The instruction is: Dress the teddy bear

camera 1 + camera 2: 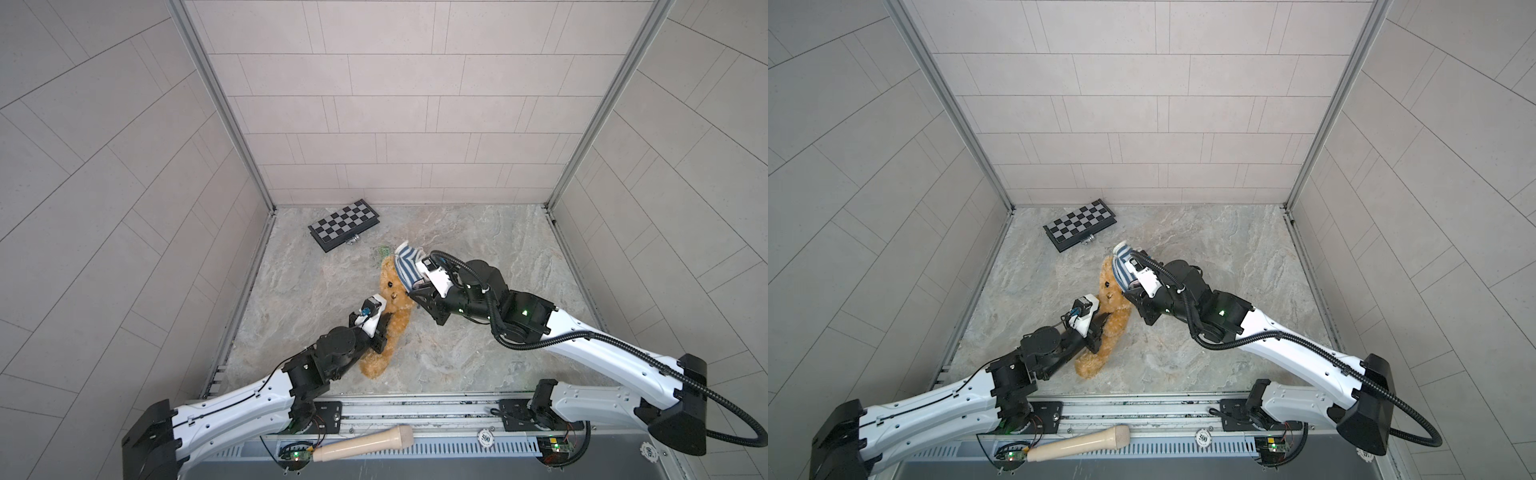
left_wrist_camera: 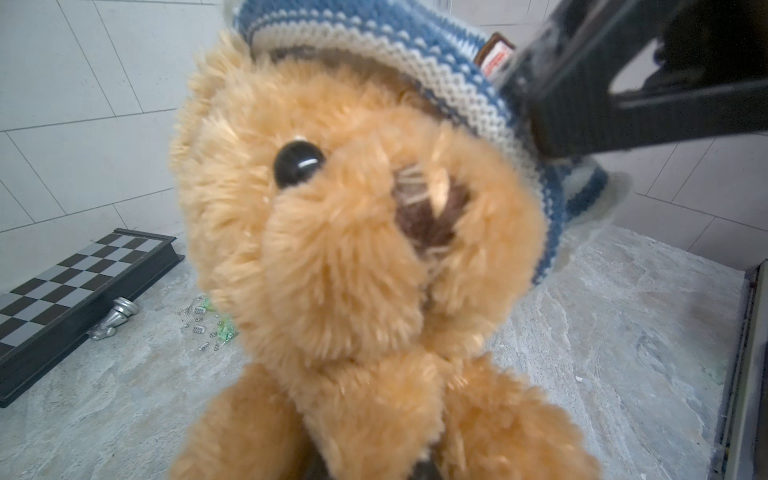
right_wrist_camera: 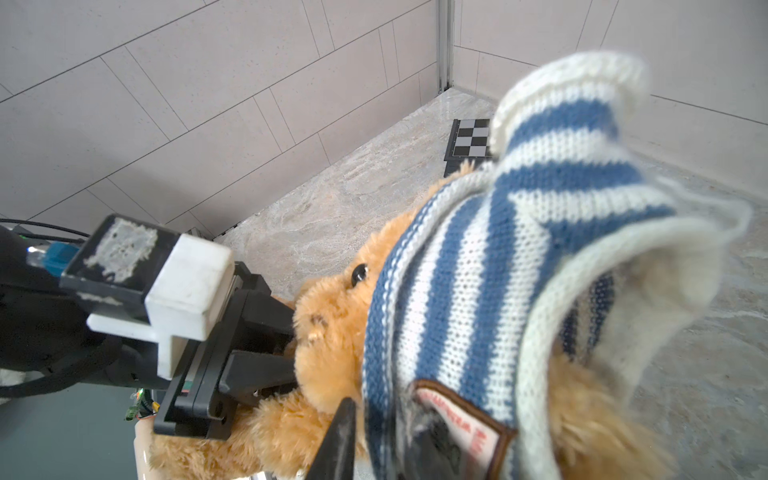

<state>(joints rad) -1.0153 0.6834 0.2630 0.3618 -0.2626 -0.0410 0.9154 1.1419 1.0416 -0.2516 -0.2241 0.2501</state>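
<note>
The teddy bear (image 1: 395,309) (image 1: 1115,320) sits just left of centre in both top views, above the marbled worktop (image 1: 478,332), with its head toward the top of the frame and one foot toward the bottom. The left pincer (image 1: 386,334) (image 3: 286,336) reaches in from the lower left and is clamped on the bear's chest just under the chin. A blue-and-white striped knit sweater (image 1: 405,264) (image 1: 1123,266) (image 2: 415,62) (image 3: 498,270) lies over the crown of the bear's head. Its hem crosses the brow above one black eye, and the muzzle is bare. The right pincer (image 1: 415,286) (image 3: 382,415) comes in from the right to the sweater's hem. Its fingers (image 3: 338,436) stand on either side of the edge next to a brown-bordered label, but whether they pinch the knit cannot be told. A folded chessboard (image 1: 344,224) (image 2: 75,291) lies toward the upper left of the worktop with a silver chess piece (image 2: 116,316) at its edge. A pale wooden handle (image 1: 365,444) rests on the rail at the bottom of the frame.
</note>
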